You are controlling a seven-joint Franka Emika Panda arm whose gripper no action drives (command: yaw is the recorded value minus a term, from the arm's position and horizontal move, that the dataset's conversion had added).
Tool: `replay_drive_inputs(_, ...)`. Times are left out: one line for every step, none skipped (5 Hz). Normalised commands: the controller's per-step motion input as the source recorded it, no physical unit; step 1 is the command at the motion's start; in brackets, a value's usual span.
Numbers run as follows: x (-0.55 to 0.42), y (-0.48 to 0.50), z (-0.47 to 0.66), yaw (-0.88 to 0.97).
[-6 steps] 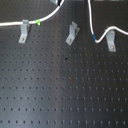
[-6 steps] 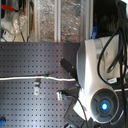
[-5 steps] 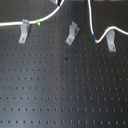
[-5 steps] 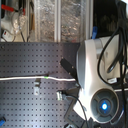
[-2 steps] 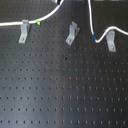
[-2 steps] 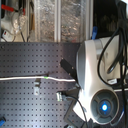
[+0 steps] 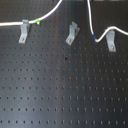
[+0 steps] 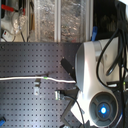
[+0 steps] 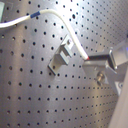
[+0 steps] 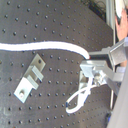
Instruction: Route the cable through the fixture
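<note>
The white cable (image 7: 50, 12) comes in from the first exterior view's left, passes the left grey fixture (image 7: 23, 31), carries a green band (image 7: 37, 21) and rises out of the top edge. It comes back down to a blue band (image 7: 95, 36) and passes over the right fixture (image 7: 111, 41). The middle fixture (image 7: 72, 33) has no cable in it. In the first wrist view my gripper (image 9: 95, 65) is shut on the cable (image 9: 65, 25), just beside a fixture (image 9: 62, 55). The second wrist view shows the same grip (image 10: 92, 67). The gripper is outside the first exterior view.
The black perforated board (image 7: 65, 90) fills the first exterior view. In the second exterior view the white arm body (image 8: 97, 75) covers the right half, with dark hoses around it. The white cable bends in a loop (image 10: 80, 97) by the gripper.
</note>
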Motion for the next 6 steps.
replay_drive_inputs(0.207,0.063,0.06,0.28)
replay_drive_inputs(0.075,-0.073,0.14,-0.15)
replay_drive_inputs(0.063,-0.061,0.10,-0.11)
replay_drive_inputs(0.067,-0.129,0.09,-0.31)
replay_drive_inputs(0.069,-0.129,0.13,-0.47)
replay_drive_inputs(0.050,-0.258,0.16,-0.65)
